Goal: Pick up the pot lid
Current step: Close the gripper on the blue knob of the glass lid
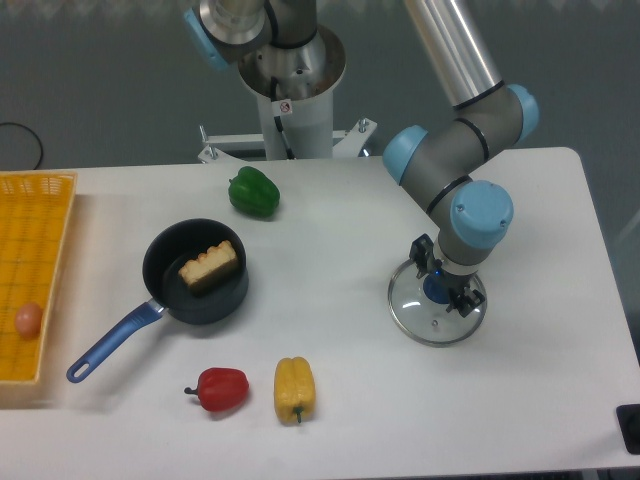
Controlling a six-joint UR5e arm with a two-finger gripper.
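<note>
Straddling claw (447,277): over lid (425,325), fingers apart either side of blue knob (435,289), contact unclear
Lid: flat on table (330,240), toward right edge
Pan (161,268): toward left edge, brown block (208,264) inside, handle (112,343) toward near left corner
Green pepper (254,192): near far edge
Red pepper (221,389): toward near edge, left of yellow vegetable (294,387)

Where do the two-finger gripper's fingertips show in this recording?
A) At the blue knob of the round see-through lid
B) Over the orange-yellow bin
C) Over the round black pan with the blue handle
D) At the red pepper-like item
A: the gripper's fingertips show right by the blue knob, within the outline of the lid.
</note>
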